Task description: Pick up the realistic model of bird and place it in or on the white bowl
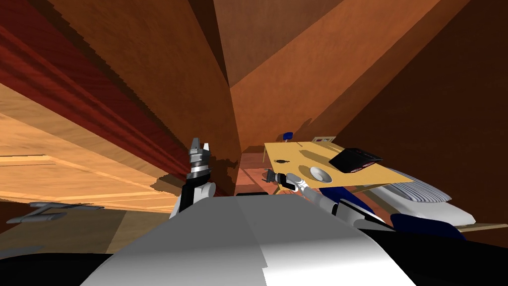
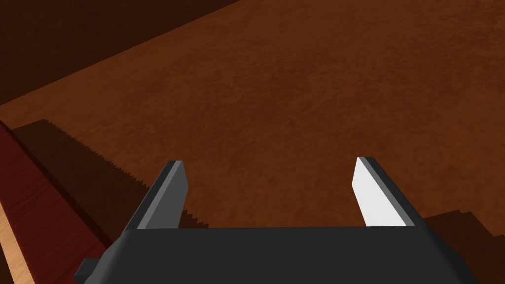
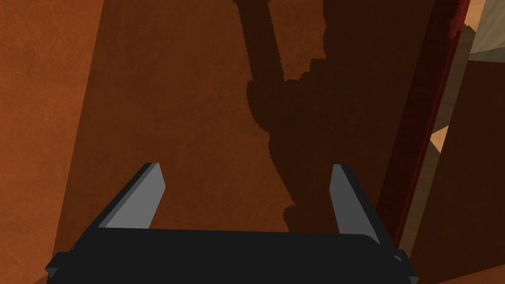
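Bird model first: my best guess is that it is the small dark shape [image 1: 283, 161] lying on the tan table [image 1: 297, 149], near the edge that faces the arms, though it is too small in the head view to be sure. The white bowl [image 1: 320, 174] sits on the same table just beside it, with a dark flat object [image 1: 354, 160] further along. The right gripper [image 1: 269, 176] hangs just off that table edge, below the dark shape and close to it but not touching. Its fingers [image 3: 148, 197] stand apart with nothing between them and point at a reddish-brown wall [image 3: 172, 98], not at the tabletop. The left gripper [image 1: 200, 145] is raised well apart from the table, its fingers [image 2: 379, 192] also spread and empty. The step in hand looks like the reach. To do it well, the right wrist should turn until the table comes between its fingers, lift clear of the edge and come down over the dark shape with the fingers wide, closing only once they straddle it. The bowl is so close that a sideways sweep could knock it.
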